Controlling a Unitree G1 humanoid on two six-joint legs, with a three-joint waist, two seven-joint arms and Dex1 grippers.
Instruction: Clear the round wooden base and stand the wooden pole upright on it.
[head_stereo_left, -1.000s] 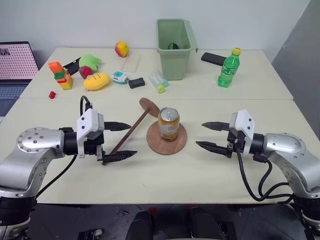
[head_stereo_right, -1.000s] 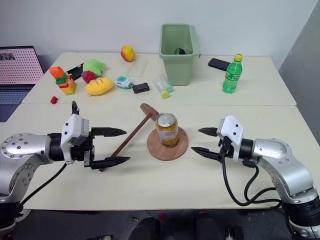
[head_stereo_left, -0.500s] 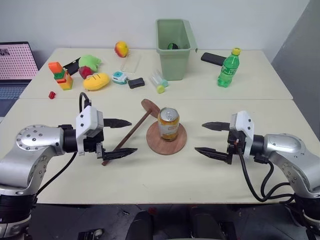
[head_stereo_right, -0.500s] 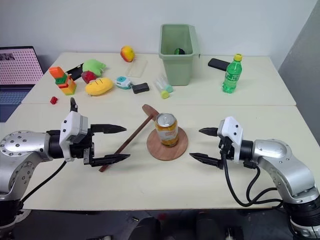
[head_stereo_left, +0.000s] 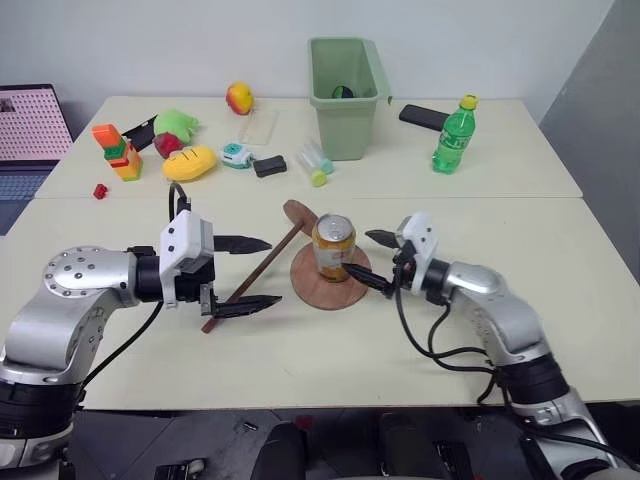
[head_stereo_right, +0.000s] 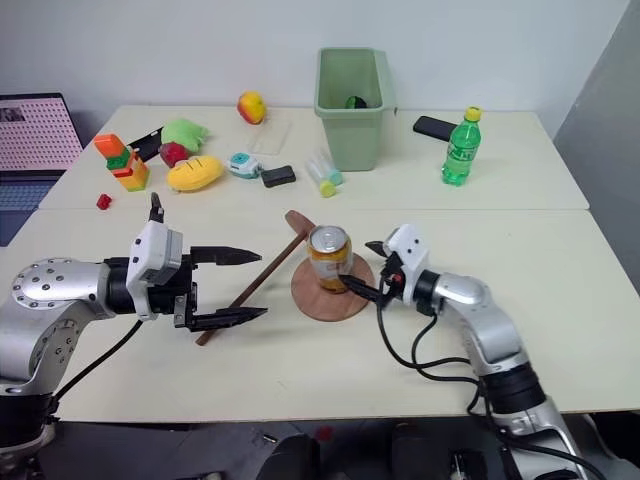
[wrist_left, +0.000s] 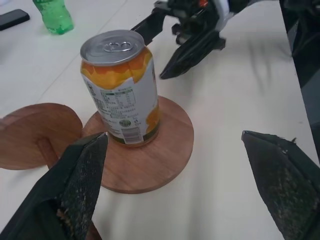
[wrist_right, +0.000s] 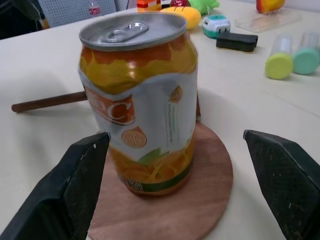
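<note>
Orange can (head_stereo_left: 333, 247) upright on round wooden base (head_stereo_left: 322, 292). Right gripper (head_stereo_left: 368, 262) spread wide beside can, ungripped. Left gripper (head_stereo_left: 252, 272) released, straddling wooden pole (head_stereo_left: 258, 276) lying on table (head_stereo_left: 300, 360).

Lab: cluttered test tables (head_stereo_left: 560, 215), laptop (head_stereo_left: 30, 130)

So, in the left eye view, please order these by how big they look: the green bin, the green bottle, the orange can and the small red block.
1. green bin
2. green bottle and orange can: they look alike; the can stands nearer the camera, so I do not rank them
3. small red block
</note>
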